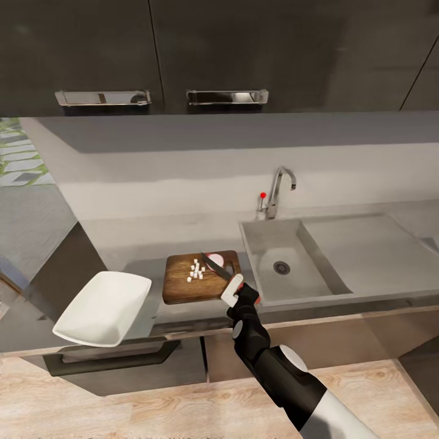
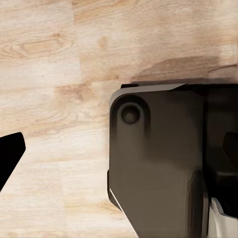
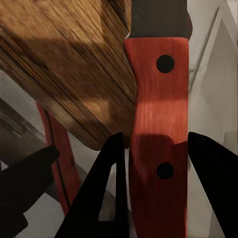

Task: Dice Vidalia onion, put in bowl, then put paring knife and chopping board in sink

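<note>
Grey countertop (image 1: 116, 244) carries your chopping board (image 1: 183, 286) with white dice, right gripper (image 1: 235, 291) clamped on the paring knife (image 1: 216, 267); left gripper's state unclear.

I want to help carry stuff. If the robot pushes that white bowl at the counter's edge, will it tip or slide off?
Probably it could. The white bowl sits tilted, partly past the counter edge, so a small push may drop it. Its smooth sides look slippery. It seems stiff and perhaps breakable, so lifting it by the rim looks safer.
</note>
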`<state>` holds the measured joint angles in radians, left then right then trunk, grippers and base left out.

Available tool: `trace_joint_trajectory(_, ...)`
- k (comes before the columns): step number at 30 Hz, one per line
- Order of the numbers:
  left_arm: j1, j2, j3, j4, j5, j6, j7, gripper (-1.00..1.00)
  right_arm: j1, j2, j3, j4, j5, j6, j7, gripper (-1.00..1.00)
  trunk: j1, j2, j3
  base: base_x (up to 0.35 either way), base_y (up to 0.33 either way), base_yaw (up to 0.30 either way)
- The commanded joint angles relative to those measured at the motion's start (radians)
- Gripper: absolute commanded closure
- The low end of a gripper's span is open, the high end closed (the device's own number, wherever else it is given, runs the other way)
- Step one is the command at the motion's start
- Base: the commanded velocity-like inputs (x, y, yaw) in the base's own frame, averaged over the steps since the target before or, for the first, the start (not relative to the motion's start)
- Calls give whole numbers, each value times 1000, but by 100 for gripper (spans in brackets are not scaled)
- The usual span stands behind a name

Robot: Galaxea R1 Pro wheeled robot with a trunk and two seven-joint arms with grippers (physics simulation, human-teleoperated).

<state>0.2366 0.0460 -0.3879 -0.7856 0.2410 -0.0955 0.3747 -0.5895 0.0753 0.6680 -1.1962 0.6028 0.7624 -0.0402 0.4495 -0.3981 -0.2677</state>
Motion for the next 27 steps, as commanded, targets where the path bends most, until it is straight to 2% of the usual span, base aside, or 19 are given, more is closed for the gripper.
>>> trace_joint_trajectory(1, 0, 2, -6, -1, 11, -4, 7, -100, -1, 0, 3, 0, -2, 6, -4, 100, 1, -2, -3, 0, 0, 74)
trace_joint_trajectory(11, 0, 2, -6, -1, 11, -4, 7, -100, -1, 1, 2, 0, -2, 6, -4, 100, 1, -2, -17, 0, -6, 69)
trace_joint_trajectory(17, 0, 2, -6, -1, 11, -4, 7, -100, -1, 0, 2, 0, -4, 6, -4, 100, 1, -2, -18, 49, -195, 7)
trace_joint_trajectory(27, 0, 2, -6, -1, 11, -4, 7, -100, -1, 1, 2, 0, -5, 6, -4, 100, 1, -2, -20, 3, -11, 0)
